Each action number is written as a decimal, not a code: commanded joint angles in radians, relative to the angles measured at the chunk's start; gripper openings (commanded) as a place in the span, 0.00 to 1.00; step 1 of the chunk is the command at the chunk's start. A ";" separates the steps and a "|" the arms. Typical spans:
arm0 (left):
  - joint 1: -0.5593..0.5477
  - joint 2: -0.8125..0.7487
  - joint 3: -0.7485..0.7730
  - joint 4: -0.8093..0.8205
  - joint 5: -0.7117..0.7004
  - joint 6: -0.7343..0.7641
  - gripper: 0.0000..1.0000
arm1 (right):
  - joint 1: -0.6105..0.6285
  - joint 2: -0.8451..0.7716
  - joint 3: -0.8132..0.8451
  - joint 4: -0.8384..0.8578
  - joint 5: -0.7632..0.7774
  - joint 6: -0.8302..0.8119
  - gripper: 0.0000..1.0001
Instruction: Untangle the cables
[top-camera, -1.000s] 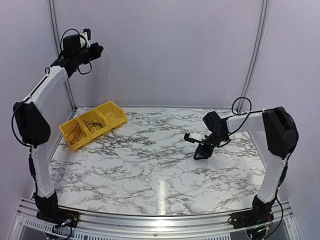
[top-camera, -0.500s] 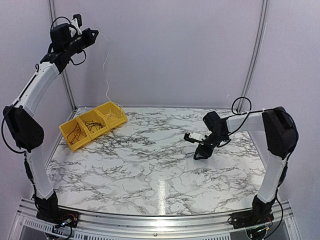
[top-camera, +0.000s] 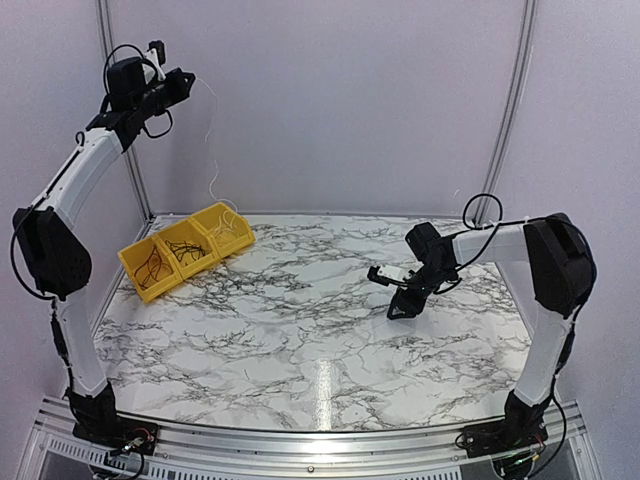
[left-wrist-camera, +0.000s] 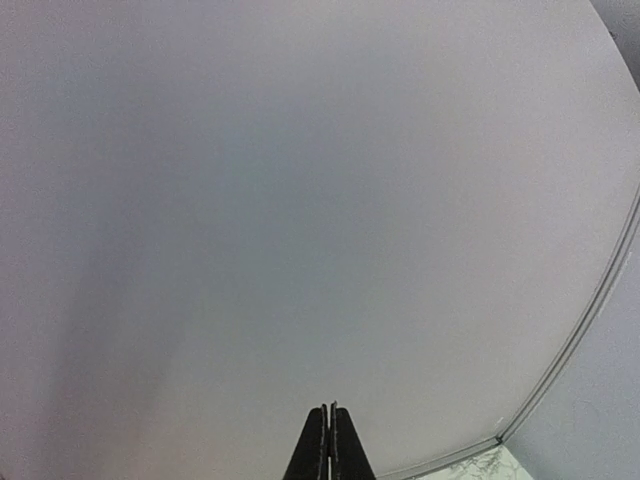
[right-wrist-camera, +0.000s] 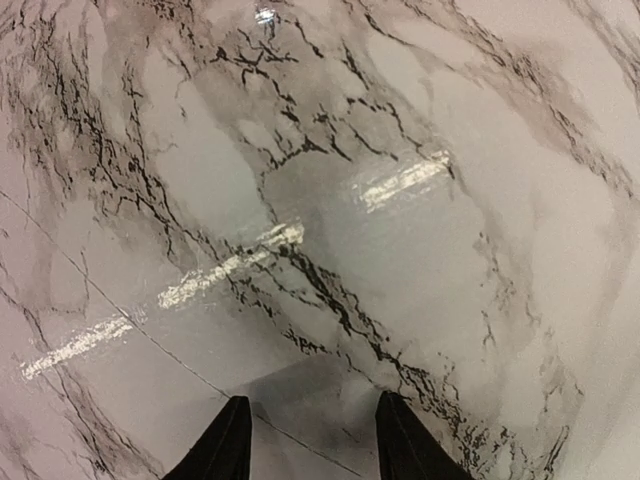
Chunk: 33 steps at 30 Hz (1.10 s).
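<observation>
From above, my left gripper (top-camera: 188, 80) is raised high near the back wall, jaws pinched together on a pale strand (top-camera: 212, 150) that hangs from the tips down into the right-hand compartment of the yellow bin (top-camera: 140, 282). The cables (top-camera: 152, 266), thin dark loops, lie in the bin's left and middle compartments. My right gripper (top-camera: 402, 308) hovers low over the marble table (top-camera: 300, 330), well apart from the bin.

My left wrist camera shows my fingers (left-wrist-camera: 318, 450) pressed flat together against the plain wall; the strand is too fine to make out here.

My right wrist camera shows my fingers (right-wrist-camera: 222, 445) partly spread, with nothing between them and only marble below.
</observation>
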<state>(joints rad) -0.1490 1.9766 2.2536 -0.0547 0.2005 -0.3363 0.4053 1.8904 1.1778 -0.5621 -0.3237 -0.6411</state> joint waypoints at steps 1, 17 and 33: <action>0.028 0.045 -0.021 0.009 -0.008 0.018 0.00 | 0.000 0.033 0.020 -0.028 0.009 -0.012 0.44; 0.053 0.085 -0.276 0.075 0.082 -0.017 0.00 | -0.001 0.049 0.023 -0.038 0.016 -0.022 0.44; -0.017 0.120 -0.552 0.089 0.050 -0.038 0.00 | 0.007 0.057 0.031 -0.056 0.016 -0.031 0.44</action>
<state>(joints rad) -0.1440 2.0850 1.7184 0.0177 0.2859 -0.3763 0.4057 1.9076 1.1999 -0.5720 -0.3241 -0.6640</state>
